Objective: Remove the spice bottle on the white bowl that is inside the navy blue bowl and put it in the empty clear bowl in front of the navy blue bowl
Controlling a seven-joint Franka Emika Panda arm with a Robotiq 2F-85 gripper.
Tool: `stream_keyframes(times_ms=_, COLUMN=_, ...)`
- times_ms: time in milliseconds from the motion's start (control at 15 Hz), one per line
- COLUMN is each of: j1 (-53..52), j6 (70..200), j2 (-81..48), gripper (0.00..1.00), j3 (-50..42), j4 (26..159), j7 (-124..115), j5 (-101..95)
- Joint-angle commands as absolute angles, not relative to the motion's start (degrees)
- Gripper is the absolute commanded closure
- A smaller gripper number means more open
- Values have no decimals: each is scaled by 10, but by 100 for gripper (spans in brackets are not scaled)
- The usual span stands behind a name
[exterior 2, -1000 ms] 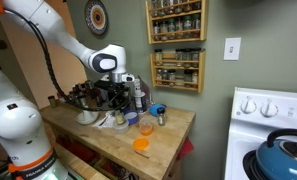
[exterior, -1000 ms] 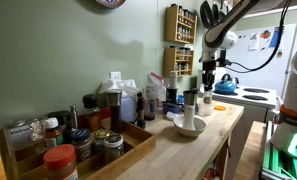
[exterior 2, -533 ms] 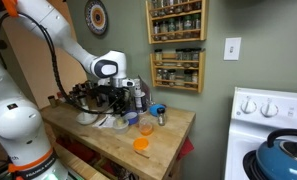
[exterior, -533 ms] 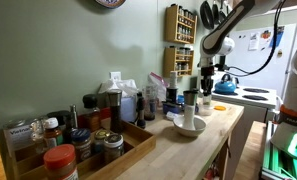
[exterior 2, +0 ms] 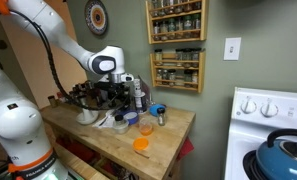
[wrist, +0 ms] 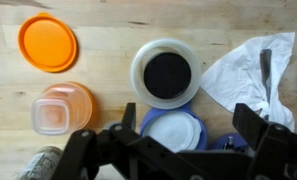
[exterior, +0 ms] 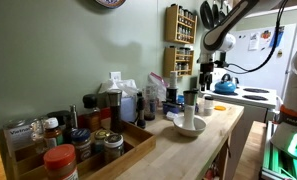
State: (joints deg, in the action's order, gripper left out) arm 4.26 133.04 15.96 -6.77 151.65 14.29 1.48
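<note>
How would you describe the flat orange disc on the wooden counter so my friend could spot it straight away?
Start at the wooden counter beside the white stove. Near the counter's front edge lies the orange disc, away from the crowd of bottles. Unlike the orange-tinted clear tub next to it, it is flat and solid orange.

Orange lid (wrist: 48, 43), blue kettle (exterior 2: 285, 150), white stove (exterior 2: 256, 104)

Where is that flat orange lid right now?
In the wrist view, the orange lid lies on the wooden counter at upper left, just above the orange tub and left of the dark-centred bowl.
</note>
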Motion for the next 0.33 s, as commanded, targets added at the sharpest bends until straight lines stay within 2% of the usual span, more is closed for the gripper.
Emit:
stream_keyframes(times_ms=0, j1=30, j6=1348, j2=278, gripper=0, j3=-77, j4=1563, j7=192, j5=23)
stream_keyframes(times_ms=267, j1=14, j6=1332, j2=269, gripper=0, j3=-80, j4=1536, j7=218, j5=25)
